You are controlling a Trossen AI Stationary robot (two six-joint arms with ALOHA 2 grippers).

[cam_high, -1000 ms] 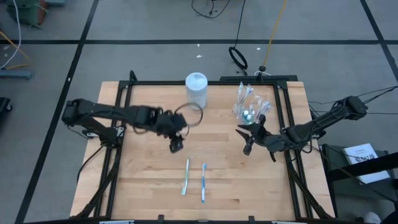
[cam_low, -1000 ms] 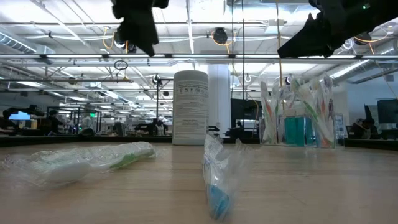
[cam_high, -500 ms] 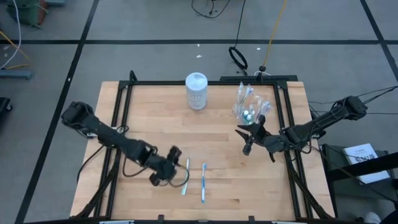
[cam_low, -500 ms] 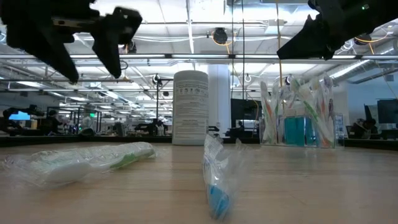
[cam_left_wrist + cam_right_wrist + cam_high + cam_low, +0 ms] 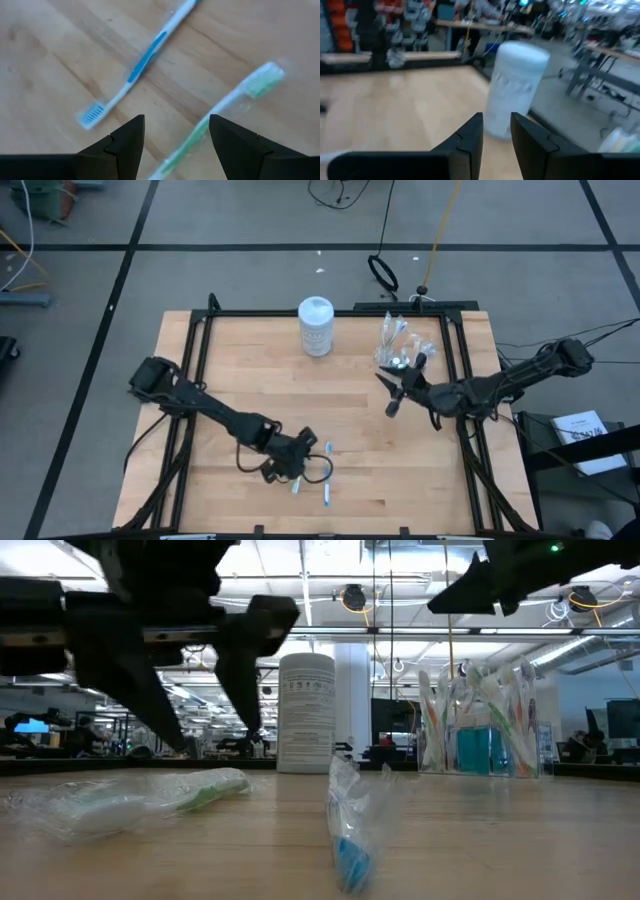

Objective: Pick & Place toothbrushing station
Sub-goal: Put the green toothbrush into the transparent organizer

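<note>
Two wrapped brushes lie side by side on the bench [image 5: 240, 390] near its front edge. In the high view their long axes run roughly front to back. The green brush [image 5: 220, 117] lies on the left; the blue brush [image 5: 327, 492] lies just right of it, close but apart. In the left wrist view the two are nearly parallel, their bristle heads at opposite ends: the green head by the blue handle's far end, the blue head by the green handle. From the low view both are in clear wrappers, the blue one end-on to the camera.

The left pincer [image 5: 292, 470] hangs over the green brush, fingers part open with the green handle showing between them, not touching it as far as can be told.

The cup [image 5: 395, 355] stands at the back right of the bench, brushes upright in it and fanning outward, with something teal among them. The right pincer [image 5: 392, 395] hovers just in front of the cup, holding nothing, its fingers a narrow gap apart.

A white canister [image 5: 316, 326] stands upright at back centre; its label print is too small to read.
</note>
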